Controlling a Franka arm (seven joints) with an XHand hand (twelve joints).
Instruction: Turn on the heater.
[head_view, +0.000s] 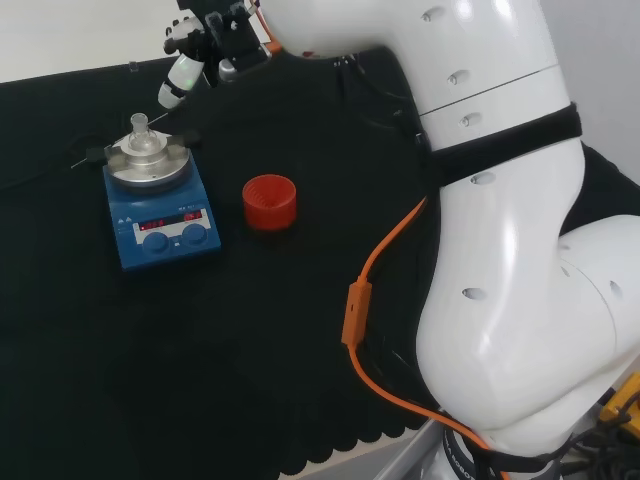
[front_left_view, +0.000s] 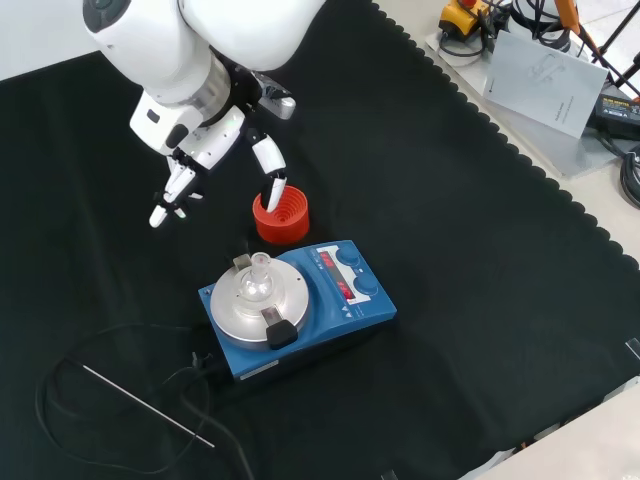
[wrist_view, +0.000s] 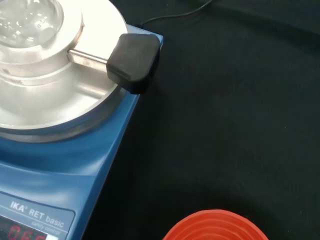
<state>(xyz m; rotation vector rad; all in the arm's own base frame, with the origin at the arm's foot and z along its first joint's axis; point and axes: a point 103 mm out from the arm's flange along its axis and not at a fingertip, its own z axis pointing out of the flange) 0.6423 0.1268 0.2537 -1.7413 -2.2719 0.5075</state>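
- From where I'm sitting, the hand (front_left_view: 205, 140) hangs above the black cloth (front_left_view: 480, 260) in the front view, up and to the left of the heater (front_left_view: 300, 305), not touching it.
- Fingers are relaxed and spread, pointing down — nothing in them. One finger (front_left_view: 270, 170) dips toward the red ribbed stand (front_left_view: 281, 215), and I can't tell whether it touches the rim.
- Head view has the hand (head_view: 205, 45) at the top edge, past the heater (head_view: 160, 205), with a finger angled down toward the glass piece (head_view: 141, 135) on the plate.
- The heater is a blue box with a round metal plate on top, and the red stand (head_view: 269, 201) sits just beside it on the right in the head view.
- Head view gives me the front panel straight on: a red lit display and two round blue knobs (head_view: 178, 236).
- Front view shows more clearly what the head view partly hides — a thin metal rod (front_left_view: 145, 403) and a black cable (front_left_view: 110, 345) lying on the cloth nearer the camera.
- Wrist view is close in: the plate's edge, a black clamp knob (wrist_view: 134, 62) on a metal pin, and the rim of the stand (wrist_view: 215, 227).
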